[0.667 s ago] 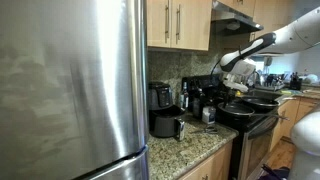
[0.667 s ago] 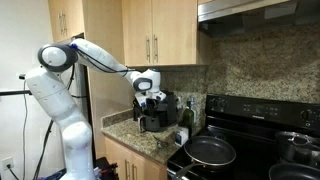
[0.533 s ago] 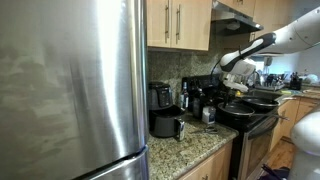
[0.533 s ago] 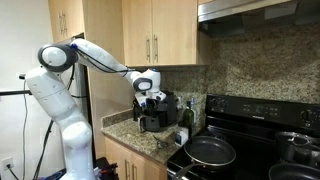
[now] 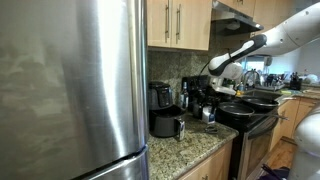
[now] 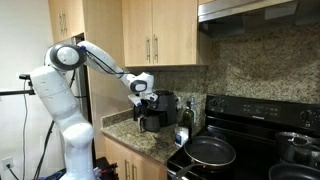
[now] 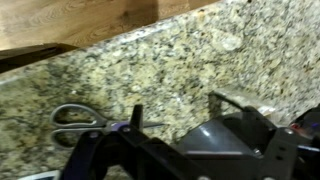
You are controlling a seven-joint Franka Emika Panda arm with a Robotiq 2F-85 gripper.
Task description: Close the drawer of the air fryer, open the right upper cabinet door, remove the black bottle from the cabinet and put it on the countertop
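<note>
The air fryer (image 5: 160, 95) stands on the granite table (image 5: 195, 148) just beside a big steel fridge (image 5: 70, 90), and its drawer (image 5: 165, 124) is pulled out toward the front, with the handle pointing away from the body of the appliance. In both exterior views the drawer (image 6: 150, 122) sits lower and more forward than the grey front panel above it. The gripper (image 6: 141, 86) hangs in the air in front of the air fryer, apart from it and not touching the drawer. Its fingers are spread wide and there is nothing between them. The white arm reaches to it from the robot base, which stands at the end of the table. In an exterior view the gripper (image 5: 213, 72) shows in front of the stone wall, about level with the air fryer (image 5: 195, 97). The right upper cabinet door (image 6: 178, 35) is shut, flat with the neighbouring door (image 6: 135, 35), and the two slim bar handles stand close to each other at the middle. The inside of the cabinet (image 5: 180, 22) is therefore hidden. Next to the table is a black stove (image 6: 250, 120) with a dark pan (image 6: 210, 151) on it. In the wrist view the camera looks at speckled granite, where a pair of scissors (image 7: 75, 118) with grey handles lies flat. Dark parts of the gripper fill the lower edge of that view, and a strip of light wood runs along the top.
</note>
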